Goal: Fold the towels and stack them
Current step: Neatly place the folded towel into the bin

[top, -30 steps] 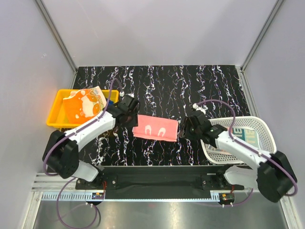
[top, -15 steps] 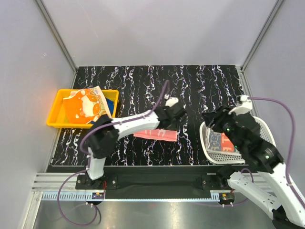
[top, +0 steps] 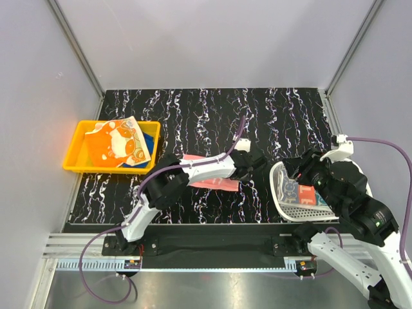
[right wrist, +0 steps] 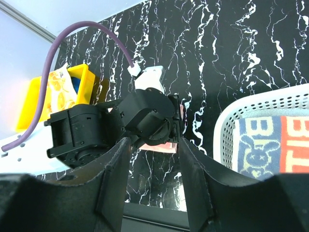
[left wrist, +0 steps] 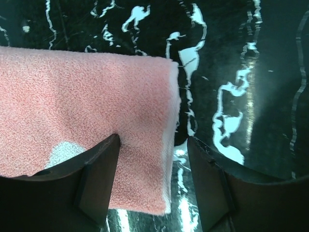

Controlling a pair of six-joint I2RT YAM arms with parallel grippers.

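Observation:
A pink towel (top: 215, 184) with white marks lies folded on the black marbled table, mid-front. My left gripper (top: 248, 171) is open at its right end. In the left wrist view the gripper (left wrist: 154, 186) straddles the towel's (left wrist: 87, 111) right edge, one finger (left wrist: 96, 179) over the cloth and the other (left wrist: 212, 188) over bare table. My right gripper (top: 301, 166) is open and empty, raised above the basket's left rim; in its own view the gripper (right wrist: 153, 179) looks down on the left arm's wrist. An orange cartoon towel (top: 119, 141) and a blue towel (top: 150, 132) lie in the tray.
A yellow tray (top: 74, 158) stands at the left edge. A white mesh basket (top: 302, 214) at the right front holds a printed towel (top: 302, 192), which also shows in the right wrist view (right wrist: 270, 145). Grey walls enclose the table.
My left arm has swept from the pink towel's left end across to its right end. My right arm has lifted off the towel's right end and pulled back above the basket.

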